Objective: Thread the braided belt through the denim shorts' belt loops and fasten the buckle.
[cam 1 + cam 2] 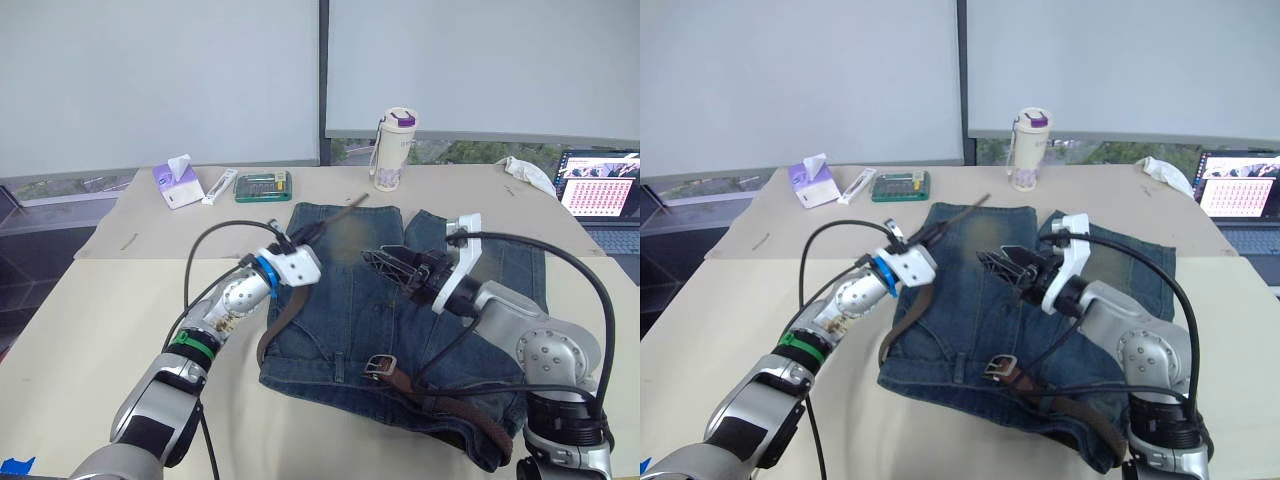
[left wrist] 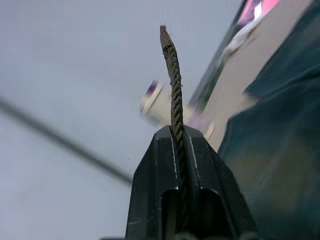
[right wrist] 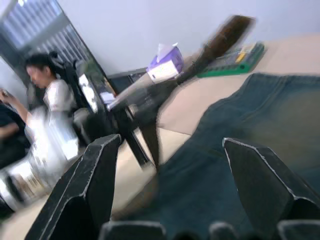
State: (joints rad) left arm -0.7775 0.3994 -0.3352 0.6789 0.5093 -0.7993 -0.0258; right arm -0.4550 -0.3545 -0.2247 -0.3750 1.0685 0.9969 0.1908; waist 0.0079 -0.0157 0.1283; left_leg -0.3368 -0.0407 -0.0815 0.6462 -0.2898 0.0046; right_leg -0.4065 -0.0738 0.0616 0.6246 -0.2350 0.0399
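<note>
While the braided belt [image 1: 440, 400] lies along the waistband of the denim shorts [image 1: 400, 330] at the near edge of the tabletop, we see its free end lifted off the denim and pinched between the closed fingers of the left gripper [image 1: 290, 243]; in the left wrist view the braided tip [image 2: 172, 75] stands up past the two black fingers [image 2: 155, 200] clamped on it. From that grip the strap runs down in a loop over the shorts' left side and back to the waistband. We cannot tell how many of the belt loops [image 1: 340, 370] it passes through. The buckle [image 1: 378, 365] rests on the waistband near the middle of the shorts, unfastened, and the brown strap runs on from it toward the near right corner of the denim.

The shorts lie flat in the middle of the tabletop, waistband toward us and legs pointing to the far edge, with faded tan patches on both legs.

Our right gripper [image 1: 385, 262] hovers over the middle of the shorts with its fingers spread apart and nothing between them; the right wrist view shows the two fingers [image 3: 90, 190] wide apart above the denim.

Along the far edge we see a tissue box [image 1: 177, 182] toward the left, a green case [image 1: 263, 186] beside it, and a bottle [image 1: 393, 150] near the middle. A laptop [image 1: 600, 185] sits at the far right corner. A person [image 3: 47, 105] appears in the right wrist view, beyond the table
</note>
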